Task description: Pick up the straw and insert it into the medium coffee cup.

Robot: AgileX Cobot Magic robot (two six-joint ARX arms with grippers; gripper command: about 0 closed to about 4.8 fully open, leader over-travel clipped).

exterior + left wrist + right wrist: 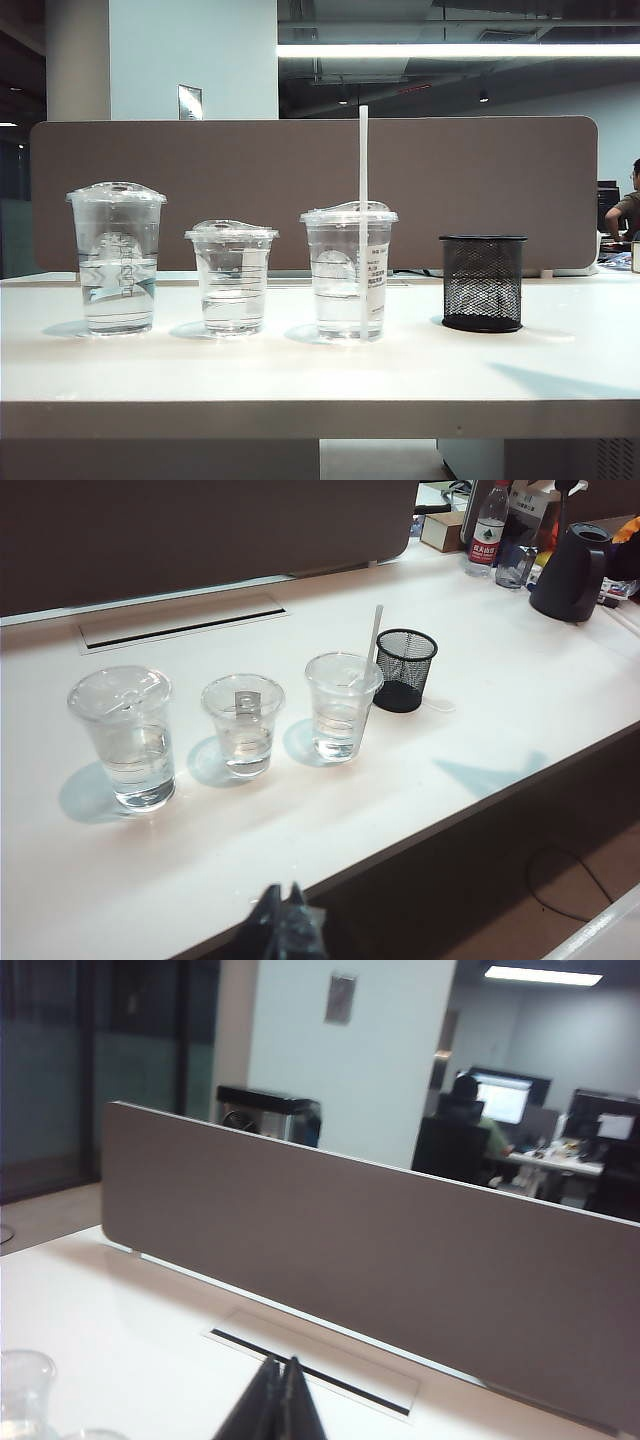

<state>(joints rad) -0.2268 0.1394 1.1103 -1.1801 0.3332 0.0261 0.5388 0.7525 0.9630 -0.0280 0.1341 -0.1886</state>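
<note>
Straw (pixel 363 200) upright through the lid of the medium coffee cup (pixel 349 270).
Cup sits on the tabletop (pixel 300 370) between the shortest clear cup (pixel 231 277) at its 9 o'clock and the black mesh holder (pixel 483 282) at its 3 o'clock. Left end effector (pixel 283 925) closed, empty, back over the near tabletop edge. Right end effector (pixel 279 1400) closed, empty, raised, facing the partition (pixel 400 1250).
</note>
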